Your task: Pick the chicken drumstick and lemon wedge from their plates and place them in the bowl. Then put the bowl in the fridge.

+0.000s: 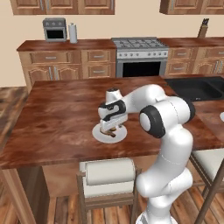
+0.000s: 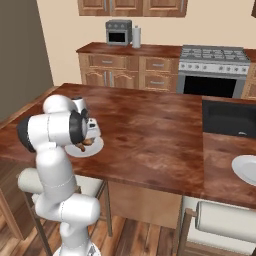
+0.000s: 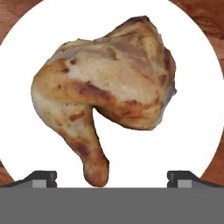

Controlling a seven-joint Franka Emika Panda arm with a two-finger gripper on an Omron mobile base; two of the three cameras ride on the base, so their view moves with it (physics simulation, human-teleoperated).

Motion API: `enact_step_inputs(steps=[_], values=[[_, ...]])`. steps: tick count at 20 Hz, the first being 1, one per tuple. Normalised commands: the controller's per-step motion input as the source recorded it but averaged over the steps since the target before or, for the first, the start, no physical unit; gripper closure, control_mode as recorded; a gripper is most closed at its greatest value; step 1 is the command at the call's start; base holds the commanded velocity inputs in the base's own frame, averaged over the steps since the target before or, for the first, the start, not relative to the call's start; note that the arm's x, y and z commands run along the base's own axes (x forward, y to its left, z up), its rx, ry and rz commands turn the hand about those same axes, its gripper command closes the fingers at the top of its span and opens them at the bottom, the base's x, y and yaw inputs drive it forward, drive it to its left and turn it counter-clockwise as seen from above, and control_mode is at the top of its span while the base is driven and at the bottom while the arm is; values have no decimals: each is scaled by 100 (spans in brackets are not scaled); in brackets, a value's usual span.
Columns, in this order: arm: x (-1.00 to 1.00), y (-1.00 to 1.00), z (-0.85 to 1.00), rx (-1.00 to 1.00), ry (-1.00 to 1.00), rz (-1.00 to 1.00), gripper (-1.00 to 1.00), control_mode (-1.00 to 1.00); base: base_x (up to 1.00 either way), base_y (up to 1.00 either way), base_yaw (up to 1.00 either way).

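The golden-brown chicken drumstick (image 3: 109, 87) lies on a white plate (image 3: 192, 131) near the front edge of the wooden island. My gripper (image 3: 111, 177) hangs just above it and is open, one fingertip (image 3: 41, 178) on each side of the narrow bone end. In the left base view the gripper (image 1: 110, 127) points down over the plate (image 1: 99, 136) and the drumstick (image 1: 109, 133). From the right base, the plate (image 2: 96, 148) and drumstick (image 2: 85, 145) sit partly behind my arm. A second plate (image 2: 246, 169) lies far to the right. The lemon wedge, bowl and fridge are out of view.
A dark sink (image 1: 197, 87) is set in the island's right side. Cushioned stools (image 1: 109, 175) stand against the island's near edge. A stove (image 1: 140, 54), a small toaster oven (image 1: 54, 29) and a paper towel roll (image 1: 72, 33) line the back counter.
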Motion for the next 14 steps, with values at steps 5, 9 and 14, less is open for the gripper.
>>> enact_step_inputs(steps=[5, 9, 14], values=[[1, 12, -20, 3, 5, 0, -100, -100, 0, 0, 0], [0, 9, -15, 0, 1, 0, -100, -100, 0, 0, 0], [0, 2, -16, 0, 0, 0, -100, -100, 0, 0, 0]])
